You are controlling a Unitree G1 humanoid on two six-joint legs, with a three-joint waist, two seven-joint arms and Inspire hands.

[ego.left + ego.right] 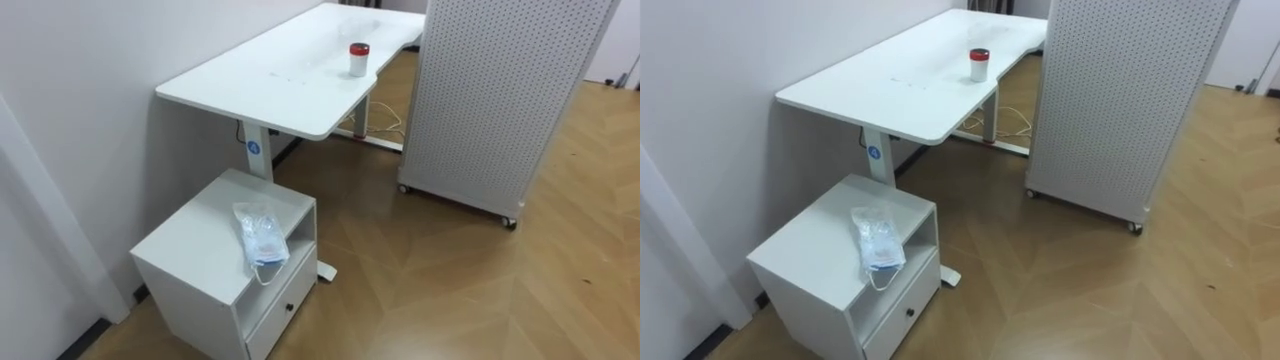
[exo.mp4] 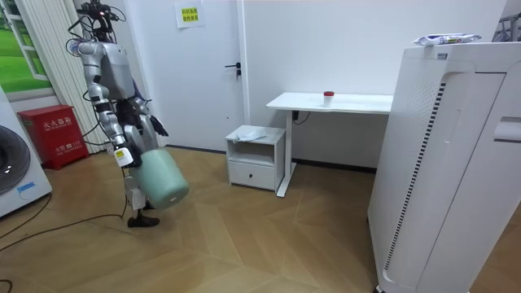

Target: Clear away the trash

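Room view: the green bin (image 2: 160,181) hangs at my side, ready for litter; how my hand (image 2: 124,156) grips it I cannot tell. A plastic packet (image 1: 260,236) lies on the cabinet (image 1: 190,255).

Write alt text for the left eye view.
A crumpled clear plastic packet lies on a low white cabinet, its end drooping over the front edge. Behind stands a white desk against the wall with a small red-lidded jar; a white perforated panel on castors stands to the right.
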